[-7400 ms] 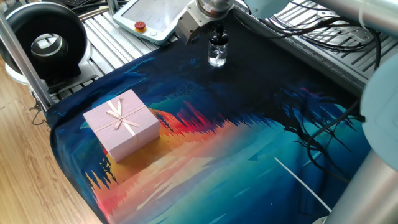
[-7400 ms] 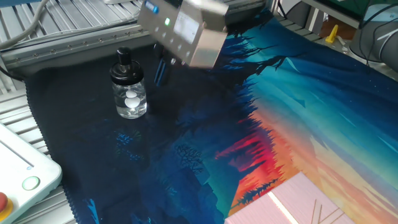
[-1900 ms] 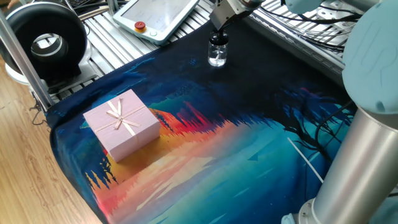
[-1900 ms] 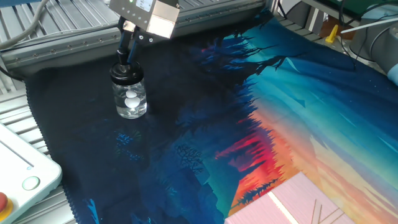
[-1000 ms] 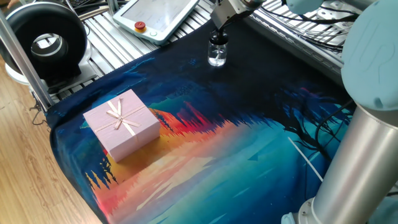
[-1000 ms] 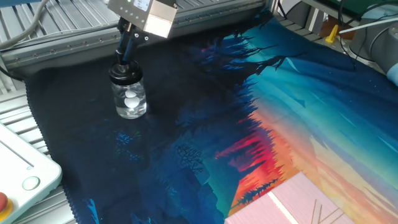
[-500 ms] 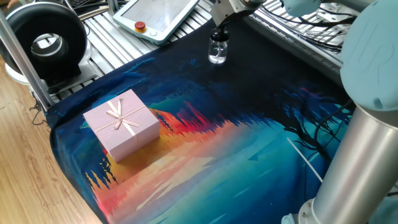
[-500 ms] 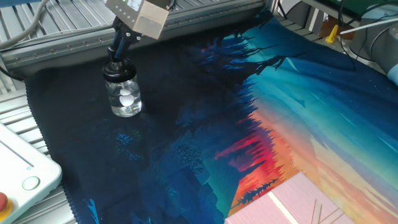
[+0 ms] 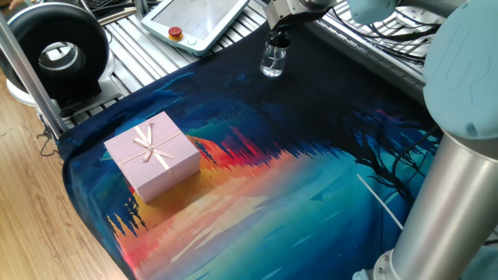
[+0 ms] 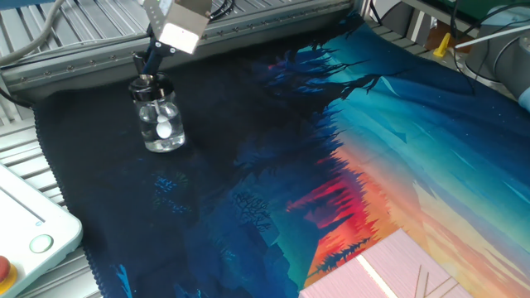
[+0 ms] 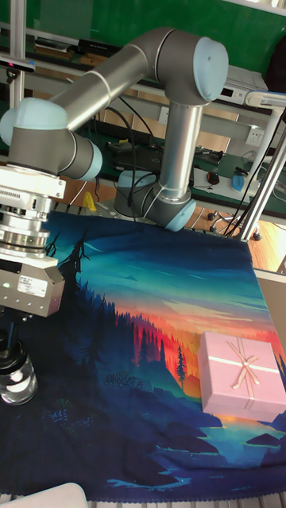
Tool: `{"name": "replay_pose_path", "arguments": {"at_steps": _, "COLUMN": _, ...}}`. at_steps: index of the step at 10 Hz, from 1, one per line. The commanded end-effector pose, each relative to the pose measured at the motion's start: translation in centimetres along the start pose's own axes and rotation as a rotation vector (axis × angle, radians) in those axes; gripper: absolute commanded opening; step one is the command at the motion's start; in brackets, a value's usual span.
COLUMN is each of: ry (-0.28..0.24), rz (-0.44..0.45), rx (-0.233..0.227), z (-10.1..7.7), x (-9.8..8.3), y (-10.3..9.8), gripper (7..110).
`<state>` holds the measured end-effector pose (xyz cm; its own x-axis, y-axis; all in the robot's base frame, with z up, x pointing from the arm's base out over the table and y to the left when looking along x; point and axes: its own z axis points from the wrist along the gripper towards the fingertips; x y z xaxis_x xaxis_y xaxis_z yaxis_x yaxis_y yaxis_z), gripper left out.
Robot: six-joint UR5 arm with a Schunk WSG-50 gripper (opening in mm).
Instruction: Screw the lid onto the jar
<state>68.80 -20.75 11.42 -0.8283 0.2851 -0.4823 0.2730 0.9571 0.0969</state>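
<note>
The jar (image 10: 160,124) is a tiny clear glass bottle with white bits inside, at the dark far end of the printed cloth. It also shows in the other views (image 9: 271,62) (image 11: 17,382). The black lid (image 10: 145,84) sits on its neck. My gripper (image 10: 148,64) comes down from above, its thin dark fingers shut on the lid's narrow bulb top. The jar leans a little under the gripper. In the tall fixed view the gripper (image 11: 11,333) hangs right over the lid (image 11: 11,355). Whether the jar's base touches the cloth is unclear.
A pink gift box (image 9: 152,154) with a ribbon stands on the cloth well away from the jar. A white pendant with a red button (image 9: 194,22) lies beyond the cloth's edge on metal slats. A black round device (image 9: 56,53) sits at the far left.
Over the last second the gripper has moved sideways with the lid, and the jar has shifted and tipped along with it. Before that, the gripper moved sideways to the lid.
</note>
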Motion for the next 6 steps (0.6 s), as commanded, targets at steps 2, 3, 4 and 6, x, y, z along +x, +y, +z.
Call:
{"name": "replay_pose_path", "arguments": {"at_steps": 2, "ry": 0.010, "rz": 0.033, "rx": 0.001, "z": 0.0, "x": -1.0, "y": 1.0, "gripper": 7}}
{"name": "replay_pose_path", "arguments": {"at_steps": 3, "ry": 0.009, "rz": 0.022, "rx": -0.004, "z": 0.2, "x": -1.3, "y": 1.3, "gripper": 7}}
{"name": "replay_pose_path", "arguments": {"at_steps": 4, "ry": 0.010, "rz": 0.011, "rx": -0.009, "z": 0.3, "x": -1.5, "y": 1.9, "gripper": 7}}
{"name": "replay_pose_path", "arguments": {"at_steps": 6, "ry": 0.035, "rz": -0.011, "rx": -0.026, "z": 0.4, "x": -1.2, "y": 3.0, "gripper": 22}}
